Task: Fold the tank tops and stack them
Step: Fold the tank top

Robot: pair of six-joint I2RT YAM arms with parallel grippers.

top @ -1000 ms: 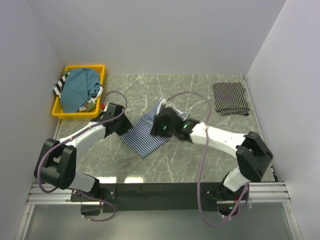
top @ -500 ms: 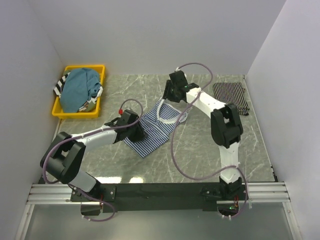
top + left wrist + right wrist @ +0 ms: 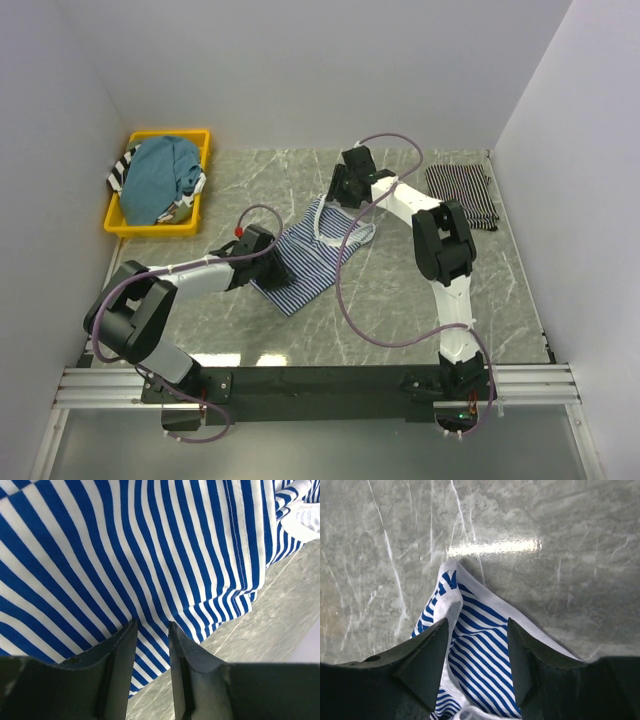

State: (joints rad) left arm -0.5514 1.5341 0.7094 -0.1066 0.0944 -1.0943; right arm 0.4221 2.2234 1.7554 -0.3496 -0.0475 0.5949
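Mid-task, spreading step. The blue-and-white striped tank top [image 3: 312,255] lay rumpled and skewed at the middle of the counter [image 3: 400,300], hem corner toward you, straps toward the far wall. Your left end effector [image 3: 151,630] sat low over the near-left edge of the cloth, fingers [image 3: 117,665] parted by a narrow gap with stripes showing between them; no pinch visible. Your right end effector [image 3: 477,625] hovered at the far end, spread wide and straddling a shoulder strap [image 3: 451,587] with its white binding, not closed on it. One folded black-striped tank top [image 3: 462,196] rested at the far right corner of the counter, which looked like the start of the stack. The yellow bin [image 3: 135,228] at far left held the teal tank top [image 3: 158,180] heaped over others. Judgement: one garment done, this one not yet flat, several left. Your next move calls for both sides to close on cloth, right on the strap, left on the hem edge, then draw apart to tension and square it before any fold. Take a single layer only; the strap is thin and may slip out.
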